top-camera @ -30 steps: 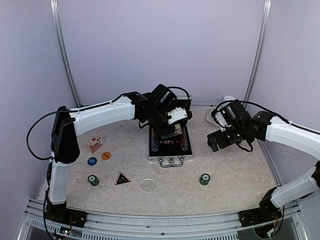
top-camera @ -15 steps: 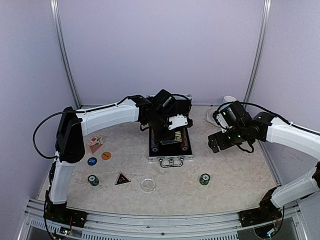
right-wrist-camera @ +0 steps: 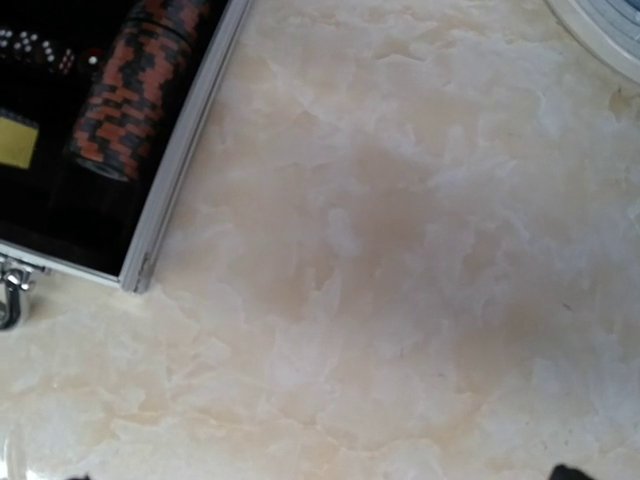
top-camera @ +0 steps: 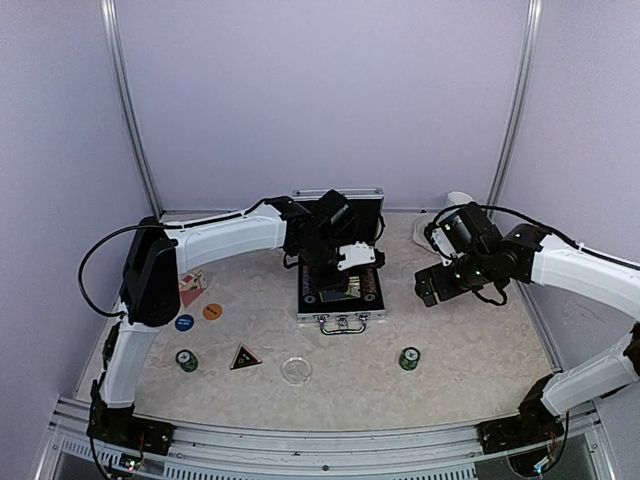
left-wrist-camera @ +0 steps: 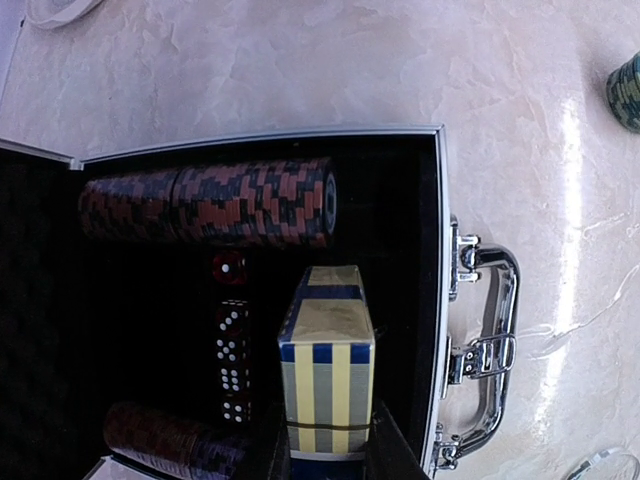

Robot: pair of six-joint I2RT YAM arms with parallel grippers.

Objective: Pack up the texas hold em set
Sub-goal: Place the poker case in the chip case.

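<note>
Gripping the striped card deck [left-wrist-camera: 325, 372] by its near end, the left pincer [left-wrist-camera: 326, 455] is closed narrowly on the box and holds it lengthwise at the slot beside the dice [left-wrist-camera: 232, 350], so that it seats square in the open briefcase [left-wrist-camera: 441, 250] on the table [top-camera: 470, 340]. The right pincer [top-camera: 440, 283] hangs spread wide and empty just right of the case, seemingly parked out of the way

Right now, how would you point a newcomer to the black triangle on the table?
Find the open silver briefcase in the middle of the table, then look nearer and leftward. There, between the left green chip stack and a clear disc, lies the black triangle: the only three-cornered piece among round ones.
</note>
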